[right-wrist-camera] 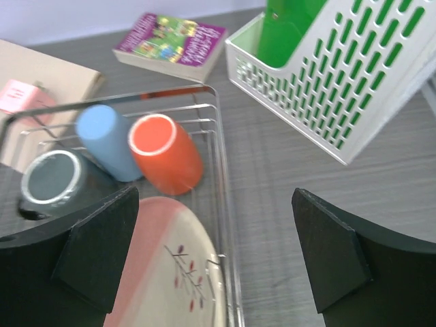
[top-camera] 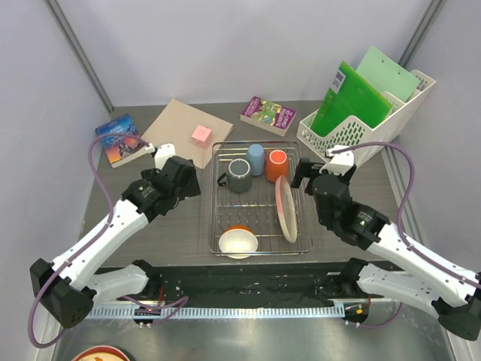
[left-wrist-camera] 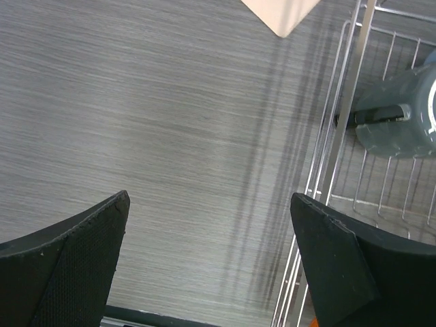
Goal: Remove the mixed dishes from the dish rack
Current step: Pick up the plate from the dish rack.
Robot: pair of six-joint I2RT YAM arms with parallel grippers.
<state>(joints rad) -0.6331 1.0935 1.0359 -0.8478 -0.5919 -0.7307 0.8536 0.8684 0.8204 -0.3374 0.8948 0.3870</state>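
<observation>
The silver wire dish rack (top-camera: 261, 247) sits mid-table. Inside it stand a pink plate (top-camera: 285, 208) on edge at the right side, an orange bowl with white inside (top-camera: 238, 240) at the front, a dark grey mug (top-camera: 239, 175), a light blue cup (top-camera: 255, 159) and an orange mug (top-camera: 276, 165) at the back. My left gripper (top-camera: 192, 178) is open and empty over bare table just left of the rack (left-wrist-camera: 340, 129). My right gripper (top-camera: 303, 174) is open and empty above the rack's right rim (right-wrist-camera: 225, 225), with the plate (right-wrist-camera: 170, 279) and orange mug (right-wrist-camera: 165, 153) below it.
A white perforated file holder (top-camera: 361, 124) with green folders stands at the back right. A purple book (top-camera: 269, 114), a tan board (top-camera: 184, 131) with a pink block (top-camera: 201, 134) and a blue book (top-camera: 119, 140) lie behind the rack.
</observation>
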